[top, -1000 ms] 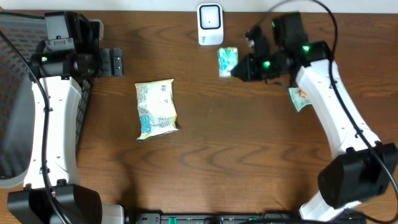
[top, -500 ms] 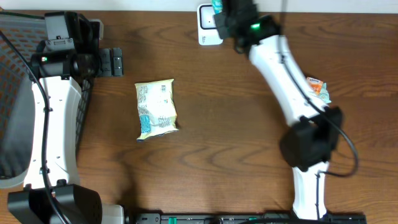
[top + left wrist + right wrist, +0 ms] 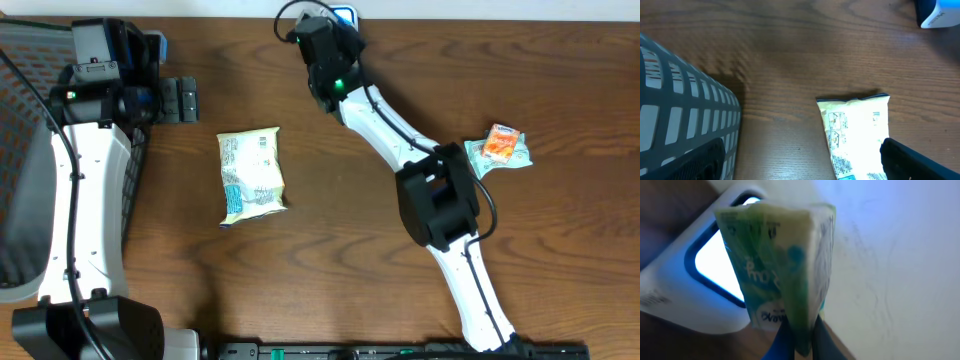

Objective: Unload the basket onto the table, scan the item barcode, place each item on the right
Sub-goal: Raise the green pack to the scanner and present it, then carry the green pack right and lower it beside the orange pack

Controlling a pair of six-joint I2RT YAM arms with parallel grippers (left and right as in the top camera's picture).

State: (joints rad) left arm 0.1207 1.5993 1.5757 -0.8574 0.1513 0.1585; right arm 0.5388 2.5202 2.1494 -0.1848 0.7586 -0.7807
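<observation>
1. Right pincer [image 3: 801, 339]: clenched on the lower edge of a green packet [image 3: 782, 265]. The packet stands upright, its printed face turned toward the wrist camera.
2. Packet position: directly in front of the scanner's lit window and very near it. The wrist view does not show whether the two touch.
3. Overhead, the right arm reaches across the worktop [image 3: 330, 250] to the scanner at the far edge and covers most of it (only a blue-white corner shows).
4. Left pincer [image 3: 182, 100]: released, jaws fully spread, nothing between them. It hangs well to the left of the scanner, just beside a grey basket [image 3: 20, 150].
5. A white bag [image 3: 251, 175] lies flat on the worktop, left of the scanner and nearer the robot bases, well apart from it.
6. An orange packet [image 3: 503, 143] lies right of the scanner, also well apart, beside the right arm's elbow.
</observation>
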